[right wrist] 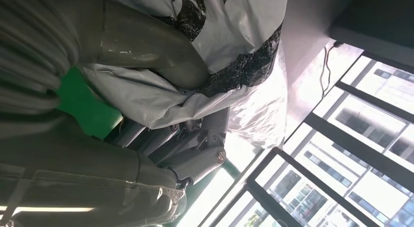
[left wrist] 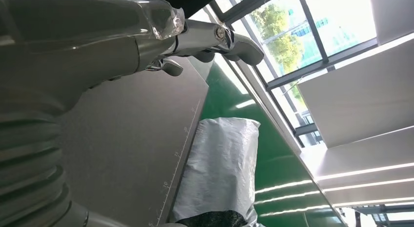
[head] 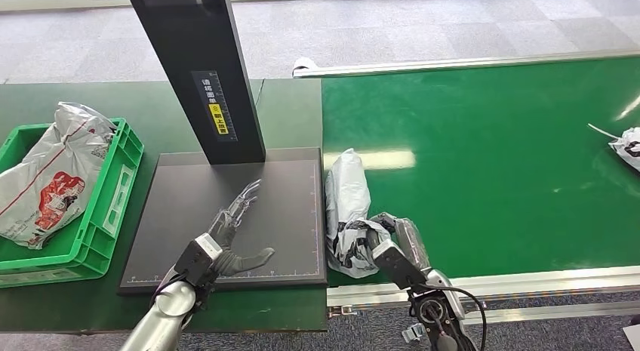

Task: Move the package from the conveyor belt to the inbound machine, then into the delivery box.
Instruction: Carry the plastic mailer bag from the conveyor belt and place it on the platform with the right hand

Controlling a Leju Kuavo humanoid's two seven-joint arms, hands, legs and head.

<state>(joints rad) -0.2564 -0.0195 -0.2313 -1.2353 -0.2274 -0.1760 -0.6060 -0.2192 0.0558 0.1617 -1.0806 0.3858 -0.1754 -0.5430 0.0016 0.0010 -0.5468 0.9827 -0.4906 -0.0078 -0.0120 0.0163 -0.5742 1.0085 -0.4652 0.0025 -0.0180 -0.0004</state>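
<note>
Green delivery box (head: 121, 186) already holds a bagged parcel (head: 47, 173); left hand (head: 230, 234) hovers spread and empty over the inbound machine's dark platform (head: 287, 215); right hand (head: 392, 241) grips the grey package (head: 346, 192) at the conveyor belt (head: 490, 155) edge, so lift clear before carrying across.
</note>
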